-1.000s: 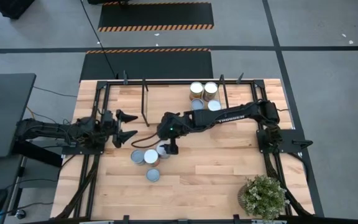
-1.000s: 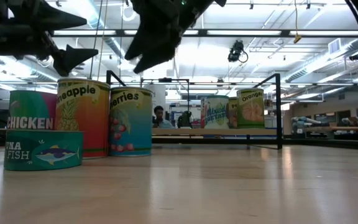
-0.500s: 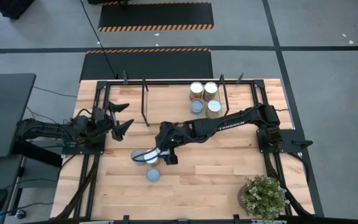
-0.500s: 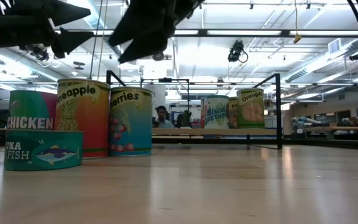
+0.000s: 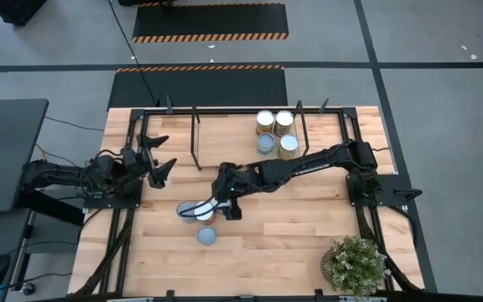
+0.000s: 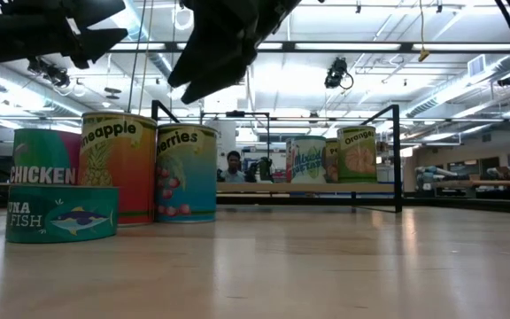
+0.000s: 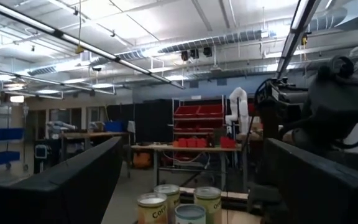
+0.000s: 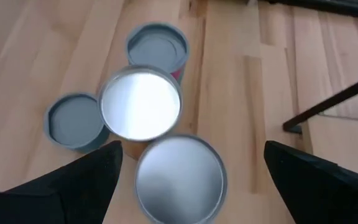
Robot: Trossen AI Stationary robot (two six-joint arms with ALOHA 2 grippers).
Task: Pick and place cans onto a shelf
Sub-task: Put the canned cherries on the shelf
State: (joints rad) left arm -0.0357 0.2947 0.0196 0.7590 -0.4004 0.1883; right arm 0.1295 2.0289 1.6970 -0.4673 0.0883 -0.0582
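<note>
Four cans stand grouped on the table left of centre: in the low view a chicken can (image 6: 42,155), a flat tuna can (image 6: 60,213), a pineapple can (image 6: 118,164) and a berries can (image 6: 187,173). My right gripper (image 5: 219,204) hangs open above this group, slanting down. In its wrist view its fingers flank the nearest silver lid (image 8: 179,171) without touching it. More cans (image 5: 275,132) stand on the shelf (image 5: 233,138) at the far side. My left gripper (image 5: 162,153) is open at the table's left, tipped upward, holding nothing.
Black upright posts (image 5: 196,138) frame the shelf, and a post foot (image 8: 328,106) shows near the can group. A potted plant (image 5: 355,264) stands at the near right corner. Bare wood lies between the can group and the shelf.
My left gripper has tipped upward and rolled, rising a little at the table's left. My right gripper has shifted slightly toward the table's near side, over the can group, and stays open. The cans have not moved.
</note>
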